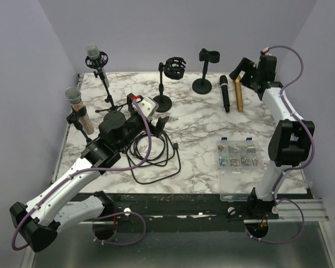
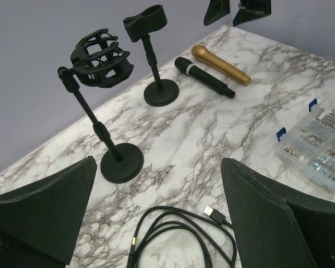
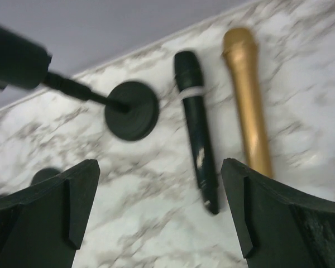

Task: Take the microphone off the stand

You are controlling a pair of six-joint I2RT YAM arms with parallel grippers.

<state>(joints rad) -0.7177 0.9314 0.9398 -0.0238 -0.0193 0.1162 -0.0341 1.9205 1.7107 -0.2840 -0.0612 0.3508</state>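
grey mesh-headed microphone (image 1: 93, 52) sits tilted in its black stand (image 1: 102, 60). left gripper (image 2: 156, 184) and right gripper (image 3: 159, 190) have fingers apart, empty.

Grey-grille mic (image 1: 92, 52) sits in shock-mount stand (image 1: 106, 86) far left; 2nd mic (image 1: 74, 99) clipped nearer, tilted.

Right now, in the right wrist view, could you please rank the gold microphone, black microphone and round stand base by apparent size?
1. gold microphone, thicker
2. black microphone, near-equal length, unsure
3. round stand base, clearly smallest
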